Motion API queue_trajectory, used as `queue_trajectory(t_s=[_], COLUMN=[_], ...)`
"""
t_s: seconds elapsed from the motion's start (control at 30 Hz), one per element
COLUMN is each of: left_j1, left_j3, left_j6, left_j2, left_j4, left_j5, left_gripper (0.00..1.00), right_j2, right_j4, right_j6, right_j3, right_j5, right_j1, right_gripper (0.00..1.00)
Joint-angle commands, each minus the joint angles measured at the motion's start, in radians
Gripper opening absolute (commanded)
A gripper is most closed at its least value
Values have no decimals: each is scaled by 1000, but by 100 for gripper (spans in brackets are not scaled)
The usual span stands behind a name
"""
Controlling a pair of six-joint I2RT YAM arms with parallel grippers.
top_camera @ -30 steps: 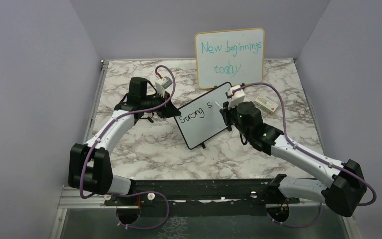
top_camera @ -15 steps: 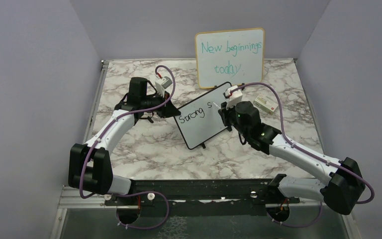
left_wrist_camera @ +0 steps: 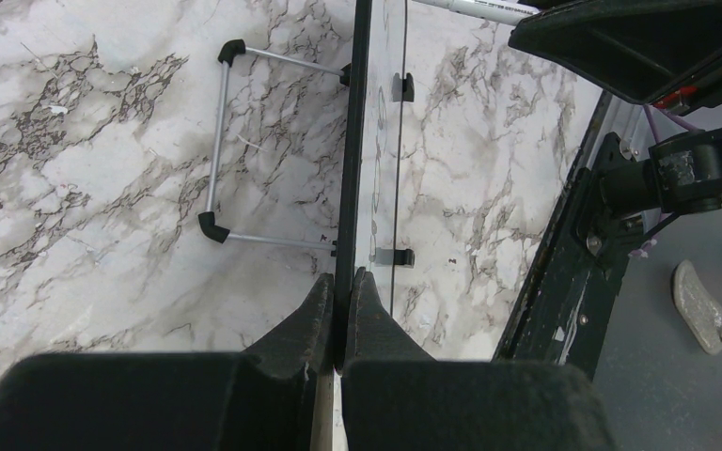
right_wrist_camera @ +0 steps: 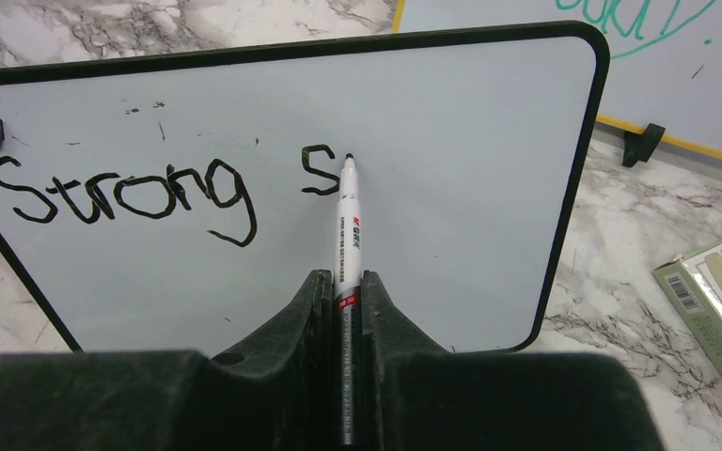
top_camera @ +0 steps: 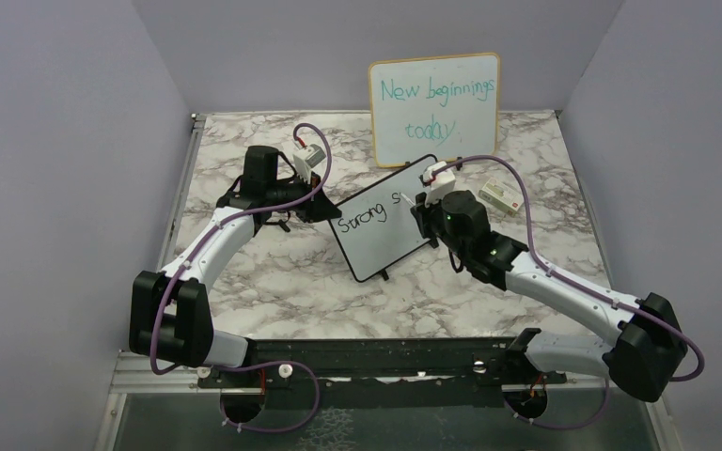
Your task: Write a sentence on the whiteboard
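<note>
The small black-framed whiteboard [top_camera: 383,221] stands near the middle of the marble table [top_camera: 282,272], tilted back on its wire stand [left_wrist_camera: 214,141]. In the overhead view its long side runs from about 8 o'clock up to 2 o'clock. "Strong" is written on it in black, with an "s" after it.

The left gripper [left_wrist_camera: 340,291] has come in from 9 o'clock and is pinched on the board's left edge, a finger pressed to each face of the thin frame. Its wrist camera looks straight along that edge.

The right gripper [right_wrist_camera: 343,282] reaches in from about 4 o'clock, closed around a white marker [right_wrist_camera: 347,225]. The barrel is clamped between the two fingers and points up at the board. The black tip sits just at 2 o'clock of the "s", right by the end of its top stroke. It looks to be on the surface, though from here I can't be sure it is actually touching.

Behind the small board, at 12 o'clock, a larger wood-framed board [top_camera: 435,108] stands in front of the back wall with "New beginnings today" in teal. A small green and white box [top_camera: 500,195] lies flat on the table at about 2 o'clock of the small board, just beyond the right wrist.
</note>
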Motion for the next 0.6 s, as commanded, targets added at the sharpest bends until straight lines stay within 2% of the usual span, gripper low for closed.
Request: queue_trajectory(t_s=[0.0,0.57], left_j1=[-22,-22], left_j3=[-40,-37], left_j6=[76,76], left_j2=[59,62], left_j4=[-115,-115], left_j5=[-160,-158], left_gripper=[0,0], right_j2=[15,20], right_j4=[29,-118], right_j6=[-6,20], right_j3=[26,35], right_j5=[-13,-36], right_j1=[2,2], right_gripper=[1,0])
